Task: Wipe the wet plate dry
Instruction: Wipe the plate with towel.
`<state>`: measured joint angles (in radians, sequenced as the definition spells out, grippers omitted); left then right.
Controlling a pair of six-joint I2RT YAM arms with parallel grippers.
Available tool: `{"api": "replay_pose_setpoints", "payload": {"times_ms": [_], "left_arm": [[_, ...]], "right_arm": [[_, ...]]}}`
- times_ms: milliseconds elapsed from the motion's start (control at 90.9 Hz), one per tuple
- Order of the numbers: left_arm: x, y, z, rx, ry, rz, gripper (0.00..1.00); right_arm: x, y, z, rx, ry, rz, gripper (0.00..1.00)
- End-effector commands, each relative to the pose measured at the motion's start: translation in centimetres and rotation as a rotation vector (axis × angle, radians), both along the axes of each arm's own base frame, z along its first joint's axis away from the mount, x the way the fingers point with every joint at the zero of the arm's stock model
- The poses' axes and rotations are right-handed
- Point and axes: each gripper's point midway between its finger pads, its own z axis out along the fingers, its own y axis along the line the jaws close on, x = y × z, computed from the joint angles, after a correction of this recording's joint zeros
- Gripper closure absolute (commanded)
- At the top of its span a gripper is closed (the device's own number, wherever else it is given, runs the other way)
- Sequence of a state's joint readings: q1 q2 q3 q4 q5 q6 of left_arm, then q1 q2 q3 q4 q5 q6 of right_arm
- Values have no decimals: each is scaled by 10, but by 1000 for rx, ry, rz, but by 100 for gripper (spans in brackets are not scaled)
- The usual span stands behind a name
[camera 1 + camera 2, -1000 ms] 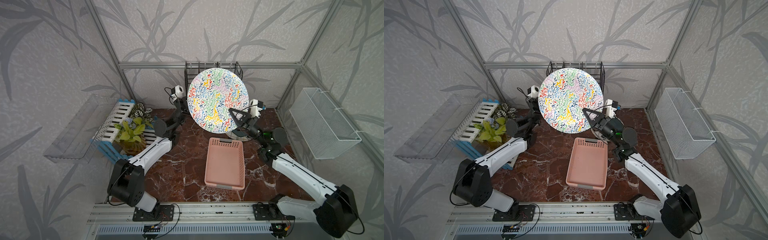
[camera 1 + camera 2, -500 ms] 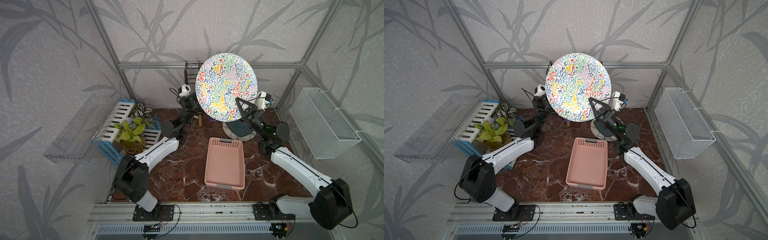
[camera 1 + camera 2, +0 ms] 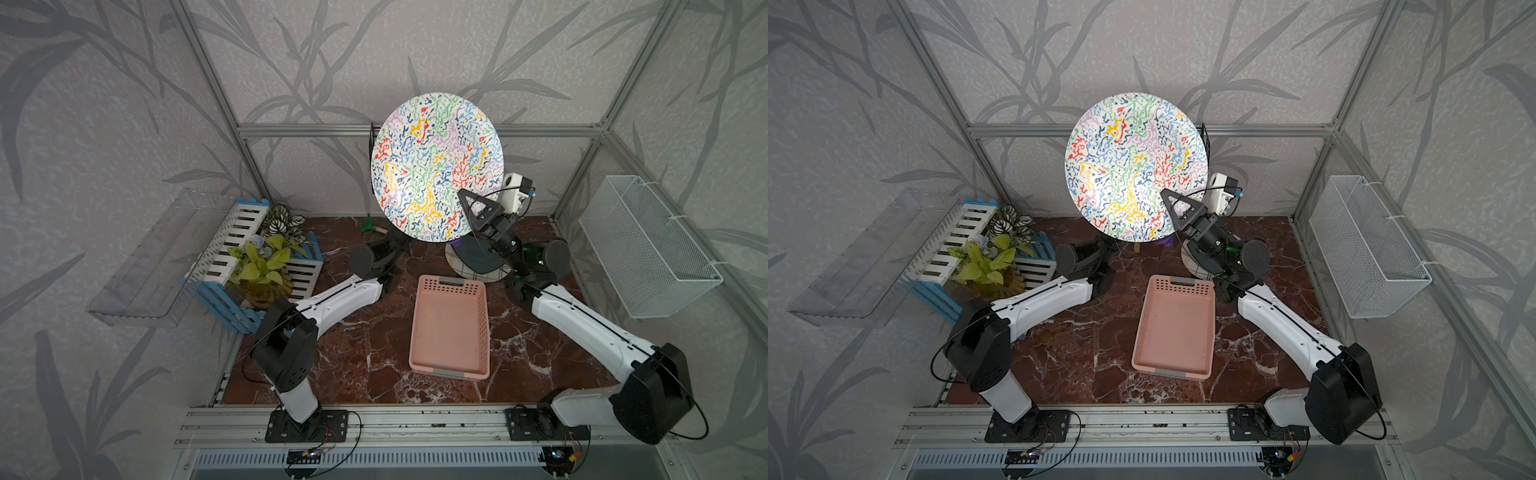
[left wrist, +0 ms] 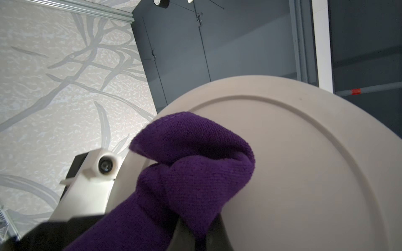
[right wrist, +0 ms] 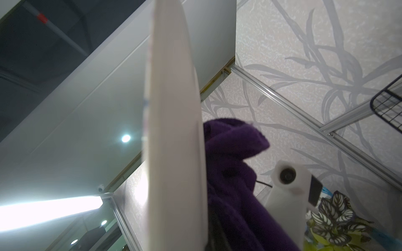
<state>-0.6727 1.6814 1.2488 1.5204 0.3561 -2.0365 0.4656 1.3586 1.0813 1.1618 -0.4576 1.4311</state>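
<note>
We see the round plate (image 3: 436, 166) held on edge above a perforated pink basket (image 3: 451, 328). In both top views it hides the left gripper (image 4: 195, 239). The right gripper (image 3: 473, 210) pinches its lower rim. The left jaws clamp a knitted purple cloth (image 4: 191, 173) against the plate's plain matte back.

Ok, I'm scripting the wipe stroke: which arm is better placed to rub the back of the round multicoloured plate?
Left, likely: the left arm has the purple knitted cloth on the plain back of the round multicoloured plate, while the right pincer is shut on its lower edge, holding it upright.
</note>
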Motion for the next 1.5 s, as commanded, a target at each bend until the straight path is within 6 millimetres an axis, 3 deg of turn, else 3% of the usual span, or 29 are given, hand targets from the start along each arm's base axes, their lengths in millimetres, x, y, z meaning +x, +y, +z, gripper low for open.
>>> {"api": "replay_pose_setpoints", "payload": {"times_ms": [0, 66, 132, 264, 319, 484, 649, 704, 759, 869, 957, 1067, 1188, 1264, 1407, 1484], "left_arm": [[-62, 54, 51, -129, -247, 44, 100], [-57, 69, 56, -125, -262, 83, 100], [-52, 76, 61, -120, -272, 109, 100], [-51, 67, 65, -123, -284, 70, 100], [-55, 61, 65, -126, -294, 47, 100], [-75, 45, 54, -95, -285, 20, 100], [-70, 74, 29, -62, -218, 119, 100], [-63, 84, 22, -11, -211, 175, 100], [-54, 87, 13, 89, -214, 252, 100], [-31, 76, -8, 392, -229, 456, 100], [-12, 61, -29, 616, -215, 553, 100], [9, 51, -45, 690, -194, 540, 100], [44, 38, -77, 908, -178, 588, 100], [61, 36, -86, 1050, -219, 646, 100], [89, 31, -97, 1285, -310, 690, 100], [92, 18, -102, 1361, -423, 647, 100]], "right_arm": [[25, -31, -8, 36, 76, -94, 100], [14, -33, -14, 7, 71, -100, 100], [2, -17, -28, -35, 90, -69, 100], [-16, 24, -41, -48, 103, 15, 100], [-11, 30, -38, -25, 97, 22, 100], [28, 6, -8, 44, 86, -55, 100], [51, -38, 2, 67, 90, -145, 100], [52, -53, -7, 52, 123, -191, 100], [56, -60, -28, -6, 193, -249, 100], [53, -62, -69, -156, 318, -336, 100], [38, -60, -63, -165, 277, -324, 100], [27, -50, -47, -164, 214, -280, 100], [12, -33, -33, -191, 135, -211, 100], [-2, -19, -35, -218, 105, -169, 100], [-36, 22, -59, -343, 79, -86, 100], [-51, 37, -62, -388, 44, -57, 100]]}}
